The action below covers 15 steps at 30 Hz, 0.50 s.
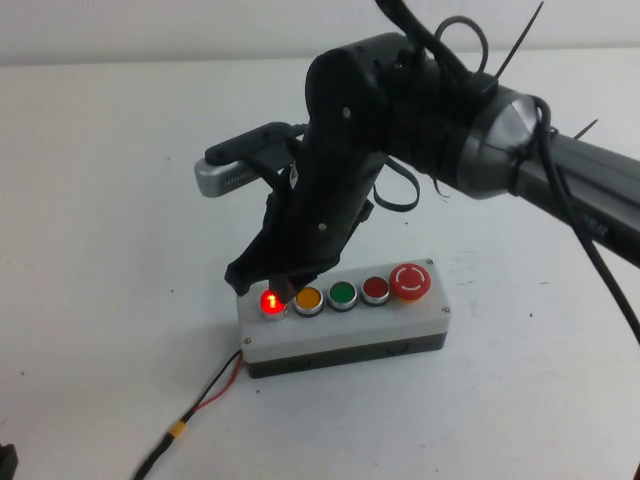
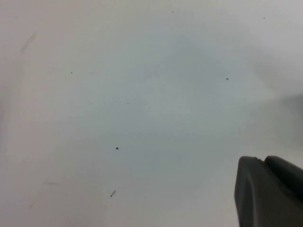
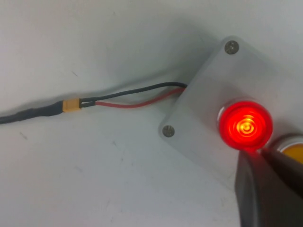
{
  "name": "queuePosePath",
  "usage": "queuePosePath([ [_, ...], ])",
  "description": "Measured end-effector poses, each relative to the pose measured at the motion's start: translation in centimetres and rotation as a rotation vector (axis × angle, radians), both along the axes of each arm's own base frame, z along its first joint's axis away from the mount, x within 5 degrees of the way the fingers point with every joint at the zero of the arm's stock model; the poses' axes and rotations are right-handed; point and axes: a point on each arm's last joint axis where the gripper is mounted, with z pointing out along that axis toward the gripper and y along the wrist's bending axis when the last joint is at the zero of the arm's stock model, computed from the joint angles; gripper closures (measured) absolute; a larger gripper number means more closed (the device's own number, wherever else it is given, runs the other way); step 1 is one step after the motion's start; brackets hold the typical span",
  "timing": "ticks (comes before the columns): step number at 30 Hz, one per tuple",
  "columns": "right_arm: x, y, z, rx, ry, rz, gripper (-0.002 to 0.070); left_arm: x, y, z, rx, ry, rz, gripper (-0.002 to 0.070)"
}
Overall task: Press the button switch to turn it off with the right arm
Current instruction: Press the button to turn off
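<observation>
Your right gripper point(image 1: 283, 292) hovers at the lit button switch point(image 1: 271, 303), fingers shut; its wrist view and the high view show the wires point(image 3: 137, 97); left gripper point(image 2: 270, 191) likewise shut over bare table point(image 2: 142, 94)

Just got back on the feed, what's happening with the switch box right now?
The right arm is bent down over the box, with the right end effector just above the red button at the row's end, next to the orange one. The red button is lit, so not off yet. The left end effector sits over bare table, away from the box.
</observation>
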Motion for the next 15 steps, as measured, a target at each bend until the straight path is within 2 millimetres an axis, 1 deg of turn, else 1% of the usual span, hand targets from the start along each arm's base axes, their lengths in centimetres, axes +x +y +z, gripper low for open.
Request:
queuePosePath([
  [2, 0.1, 0.3, -0.7, -0.010, 0.010, 0.003, 0.0694, 0.0, 0.0, 0.0, 0.000, 0.000, 0.000, 0.0677],
  [5, 0.3, 0.6, -1.2, -0.004, 0.003, 0.000, 0.0694, 0.0, 0.0, 0.0, 0.000, 0.000, 0.000, 0.0677],
  [8, 0.6, 0.8, -1.3, 0.016, -0.022, -0.006, 0.0694, 0.0, 0.0, 0.0, 0.000, 0.000, 0.000, 0.0677],
  [15, 1.0, 1.2, -2.2, 0.019, -0.026, -0.011, 0.0694, 0.0, 0.0, 0.0, 0.000, 0.000, 0.000, 0.0677],
])
